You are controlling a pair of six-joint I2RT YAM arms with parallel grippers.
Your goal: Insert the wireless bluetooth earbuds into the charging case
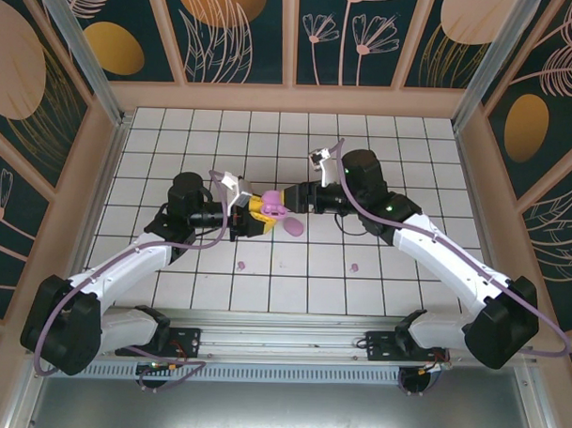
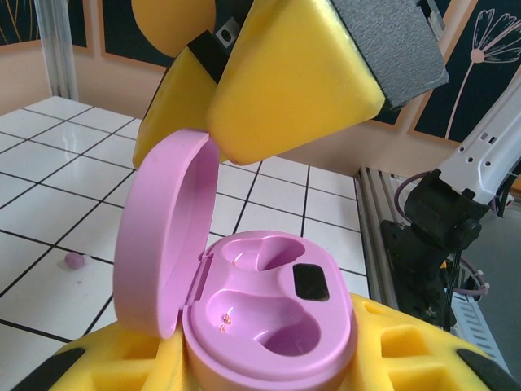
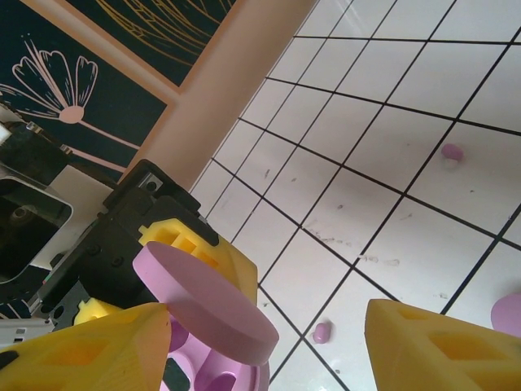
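My left gripper (image 1: 256, 216) is shut on the base of a pink-purple charging case (image 2: 269, 318); its yellow fingers (image 2: 423, 358) flank the case. The lid (image 2: 167, 236) stands open and both wells are empty. My right gripper (image 3: 269, 358) is open and hovers right over the case, with one yellow finger (image 3: 89, 350) against the lid's (image 3: 203, 301) edge; from the left wrist its fingers (image 2: 293, 81) hang above the lid. Tiny pink-purple earbuds lie on the tiles, one (image 1: 241, 265) front left and one (image 1: 355, 268) front right. From the right wrist I see two earbuds (image 3: 322, 332) (image 3: 452, 152), from the left wrist one earbud (image 2: 75, 261).
A larger pink-purple oval (image 1: 293, 229) lies on the white tiled floor (image 1: 176, 144) just in front of the two grippers; it also shows at the edge of the right wrist view (image 3: 509, 314). Patterned walls (image 1: 241, 34) enclose the floor. An aluminium rail (image 1: 282, 322) runs along the near edge.
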